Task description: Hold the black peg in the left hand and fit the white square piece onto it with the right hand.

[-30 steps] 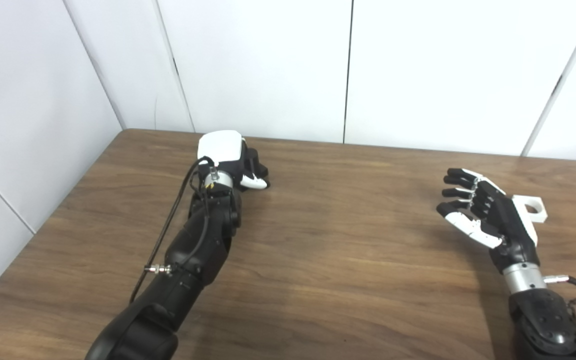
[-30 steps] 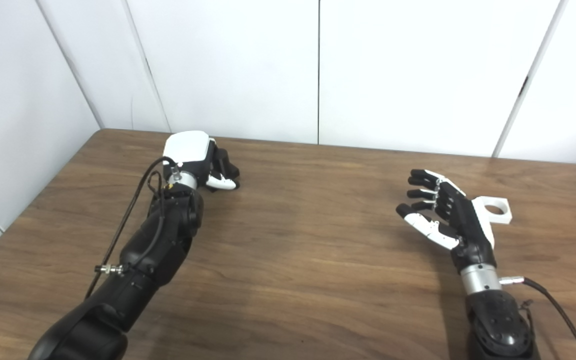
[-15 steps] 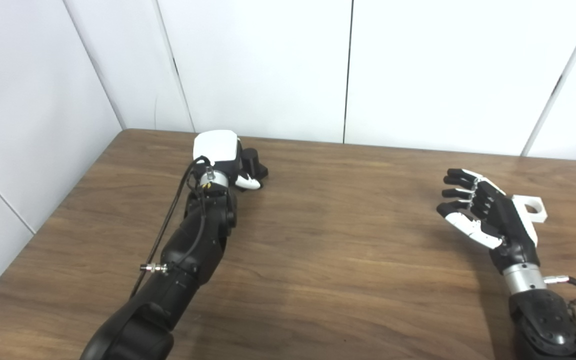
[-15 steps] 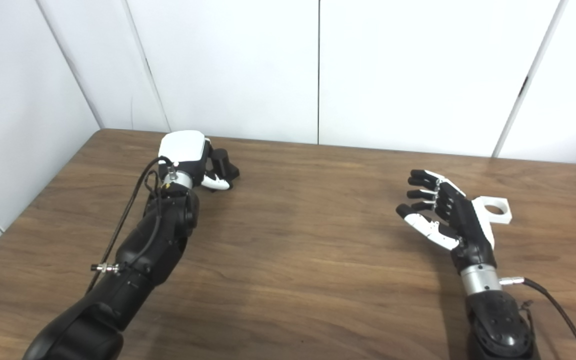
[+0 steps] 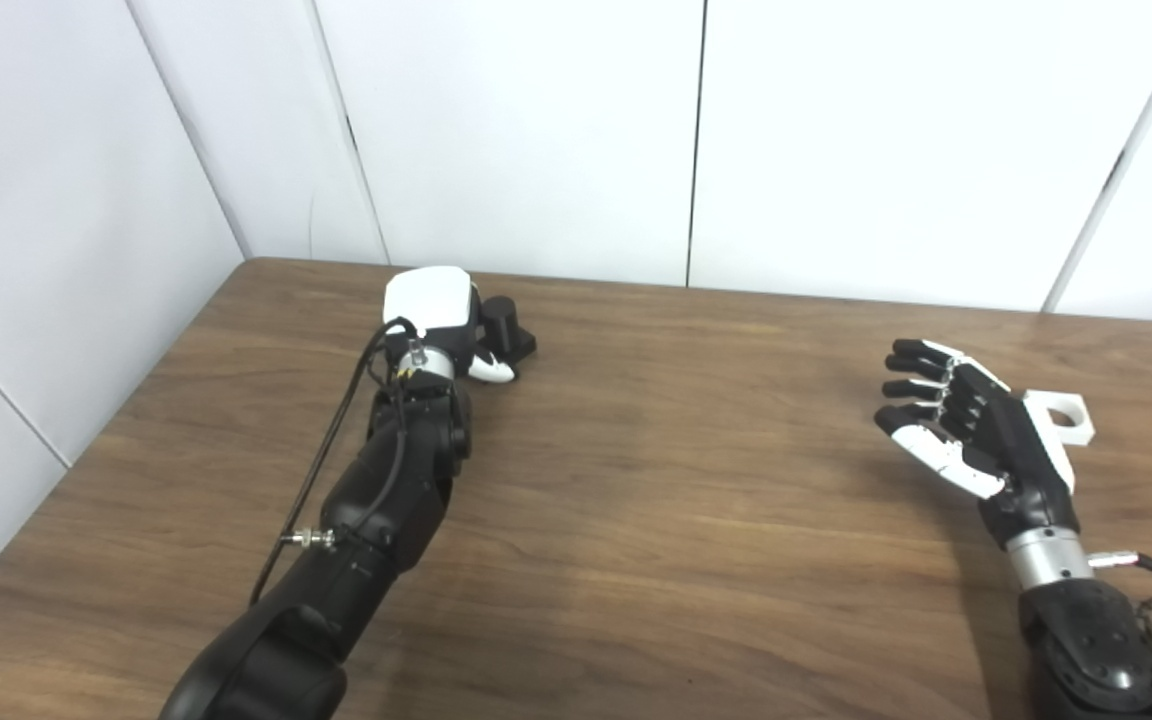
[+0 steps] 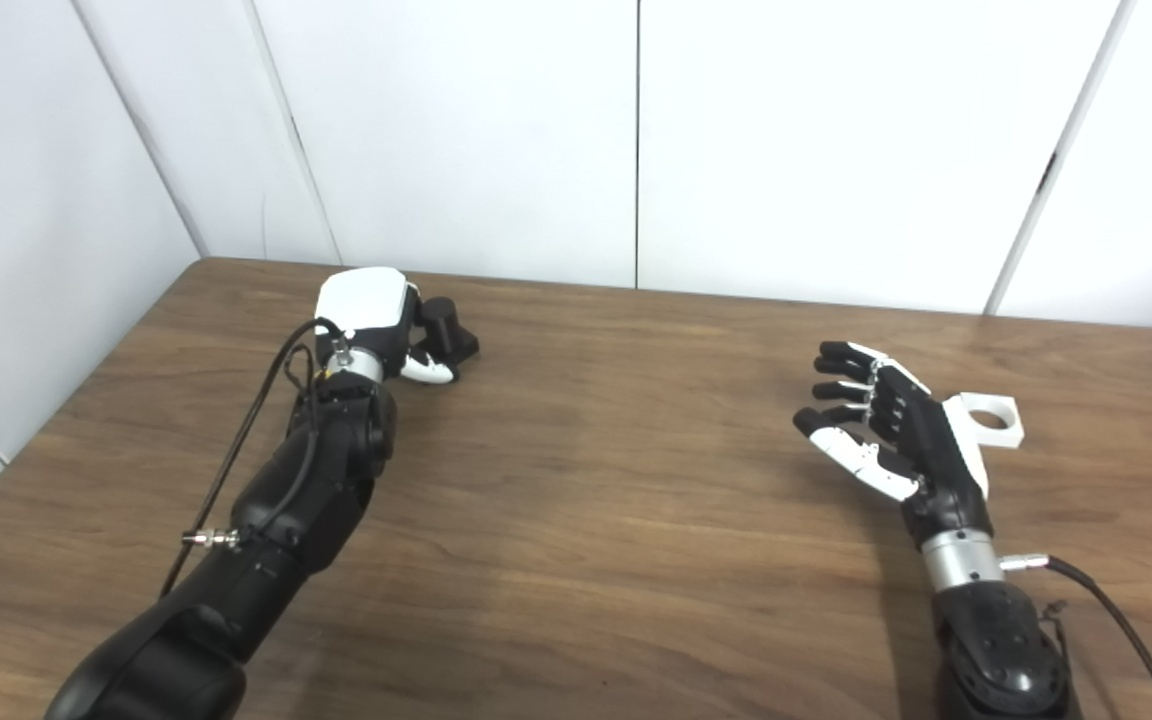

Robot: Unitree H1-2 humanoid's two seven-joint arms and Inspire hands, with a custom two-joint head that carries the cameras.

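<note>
Presently: my left hand (image 5: 433, 318), upper left of frame, sits against the black peg (image 5: 504, 328) on the table (image 5: 636, 480); fingers hidden, grip undeterminable. My right hand (image 5: 971, 435), right of frame, fingers spread and empty, partly covers the white square piece (image 5: 1066, 416) behind it.

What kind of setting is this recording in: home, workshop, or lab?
Most likely a robot test lab or bench. A bare wooden table sits in a corner of plain white wall panels, and the only items on it are a black peg and a white square piece.
</note>
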